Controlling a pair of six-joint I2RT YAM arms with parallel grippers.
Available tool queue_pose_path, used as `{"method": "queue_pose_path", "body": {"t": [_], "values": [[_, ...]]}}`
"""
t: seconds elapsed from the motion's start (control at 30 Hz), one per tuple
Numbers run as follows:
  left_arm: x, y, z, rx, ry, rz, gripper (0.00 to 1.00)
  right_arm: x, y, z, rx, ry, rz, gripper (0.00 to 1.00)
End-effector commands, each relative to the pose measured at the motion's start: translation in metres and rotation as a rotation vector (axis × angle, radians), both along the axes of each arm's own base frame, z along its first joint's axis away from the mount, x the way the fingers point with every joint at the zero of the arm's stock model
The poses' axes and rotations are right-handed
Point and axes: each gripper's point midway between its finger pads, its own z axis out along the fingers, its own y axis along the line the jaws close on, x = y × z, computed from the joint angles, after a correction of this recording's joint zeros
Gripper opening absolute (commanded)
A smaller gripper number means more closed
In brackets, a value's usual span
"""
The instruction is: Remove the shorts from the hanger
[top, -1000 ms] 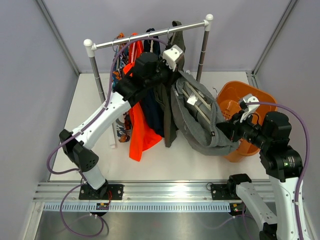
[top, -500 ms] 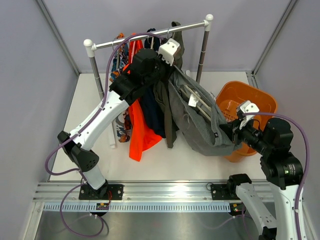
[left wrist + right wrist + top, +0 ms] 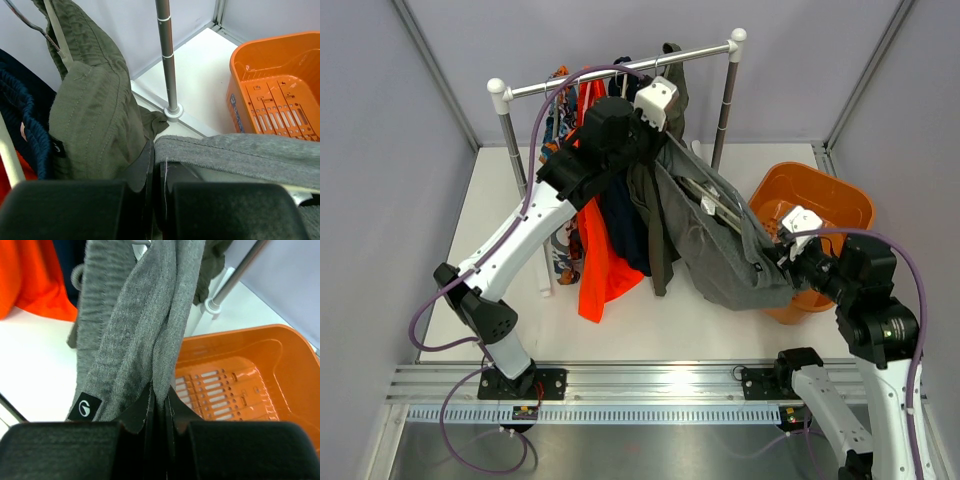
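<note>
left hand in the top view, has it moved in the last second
Yes. The left hand has shifted slightly up the frame and left, closer to the rack rail.

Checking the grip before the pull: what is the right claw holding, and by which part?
The right claw pinches the grey shorts by a bunched fabric edge beside their dark label.

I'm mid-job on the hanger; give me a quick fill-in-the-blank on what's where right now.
1. The right gripper is shut on the grey shorts, which bear a small dark ___.
2. The basket is coloured ___.
3. In the left wrist view, the rack pole stands between the olive-green shorts and the ___.
Missing words: label; orange; basket.
</note>
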Motion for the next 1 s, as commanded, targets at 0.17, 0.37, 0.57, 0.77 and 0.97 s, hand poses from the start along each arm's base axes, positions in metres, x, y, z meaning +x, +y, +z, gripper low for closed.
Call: {"method": "queue_pose_path", "body": {"t": [0.17, 0.37, 0.57, 0.77, 0.97], "values": [[0.036, 0.102, 0.101, -0.128, -0.259, 0.348, 0.0, -0.04, -0.007, -0.028, -0.203, 0.017, 0.146, 0.0], [0.038, 0.095, 0.069, -0.077, -0.199, 0.317, 0.0, -0.048, 0.004, 0.029, -0.079, -0.128, 0.134, 0.0], [0.038, 0.076, 0.046, -0.086, -0.135, 0.236, 0.0, -0.057, 0.02, 0.057, 0.042, -0.129, 0.185, 0.0], [0.02, 0.055, 0.046, -0.173, -0.104, 0.108, 0.5, -0.048, 0.024, 0.077, 0.181, -0.089, 0.113, 0.0], [-0.009, 0.056, 0.085, -0.253, -0.153, 0.025, 0.85, -0.04, 0.028, 0.088, 0.258, -0.063, 0.092, 0.0]]}}
